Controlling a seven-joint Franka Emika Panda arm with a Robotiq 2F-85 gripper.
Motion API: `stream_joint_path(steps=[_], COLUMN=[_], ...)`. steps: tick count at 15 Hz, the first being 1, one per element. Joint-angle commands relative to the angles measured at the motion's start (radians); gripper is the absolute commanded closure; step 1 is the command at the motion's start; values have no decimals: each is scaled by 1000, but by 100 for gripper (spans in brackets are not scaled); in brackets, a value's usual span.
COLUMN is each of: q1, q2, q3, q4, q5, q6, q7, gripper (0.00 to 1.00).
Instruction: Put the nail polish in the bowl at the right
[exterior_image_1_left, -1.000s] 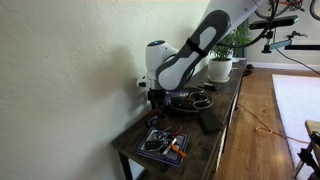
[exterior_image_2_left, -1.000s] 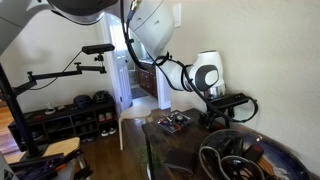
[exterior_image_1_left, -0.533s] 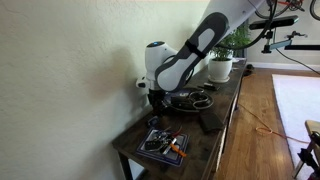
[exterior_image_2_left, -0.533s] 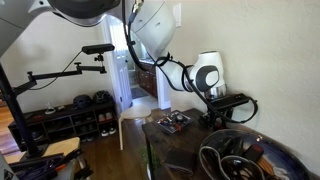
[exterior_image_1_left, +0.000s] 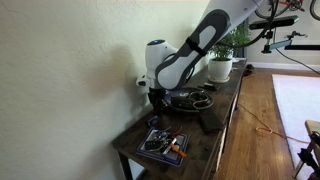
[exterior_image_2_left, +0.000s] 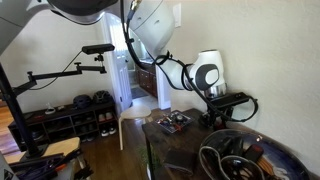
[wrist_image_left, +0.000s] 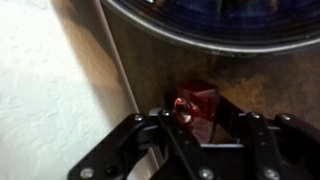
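Tabletop (wrist_image_left: 160, 65): pincer (wrist_image_left: 200, 114) part-open astride nail polish (wrist_image_left: 195, 102)

Glossy nail polish (wrist_image_left: 195, 104), shiny dark bowl (wrist_image_left: 230, 25), wooden tabletop (wrist_image_left: 255, 78)

No writing, label, brand or number can be read in any view. The red nail polish (wrist_image_left: 194, 104) is blurred in the wrist view, and the things in the square tray (exterior_image_1_left: 145, 148) are too small to tell.
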Motion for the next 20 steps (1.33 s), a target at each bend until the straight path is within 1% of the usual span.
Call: stream_joint_path(steps=[1,7,12,17,20], q1=[-1,-11,-40,-90,-104], q2=[-126,-237,-304,-320,-313], q3=[-3,1,-17,-50,-69], q4=[-120,-179,-211,-237,-243], q5=[5,56,124,171,163], q6=[-26,-117,-189,-189,-179], q7=[27,83,155,209,224], gripper=[81,81,81,81,81])
